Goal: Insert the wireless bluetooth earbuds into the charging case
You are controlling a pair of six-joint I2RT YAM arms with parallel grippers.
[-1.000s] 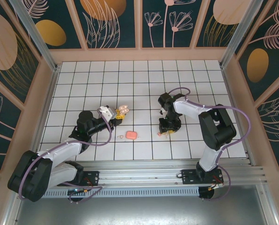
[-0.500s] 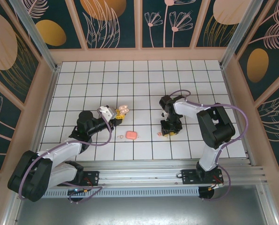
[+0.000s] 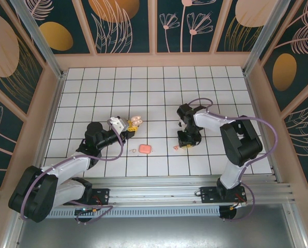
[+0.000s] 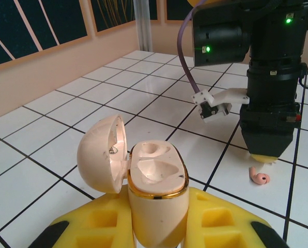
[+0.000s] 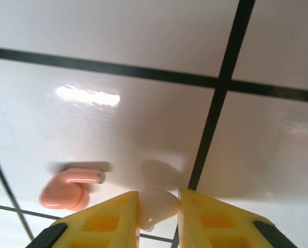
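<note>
From above, the left gripper (image 3: pixel 127 125) is clamped on the charging case (image 3: pixel 136 121), which juts past its fingertips. The right gripper (image 3: pixel 187 144) points down at the table, with a pink earbud (image 3: pixel 175 148) just beside it and a salmon-pink piece (image 3: pixel 145 149) between the two grippers.

At the left wrist, the case stands upright between the yellow fingers, with its lid (image 4: pixel 102 152) swung open to the left.

At the right wrist, the fingers pinch a pale earbud (image 5: pixel 157 205). The pink earbud lies on the tile to their left.
</note>
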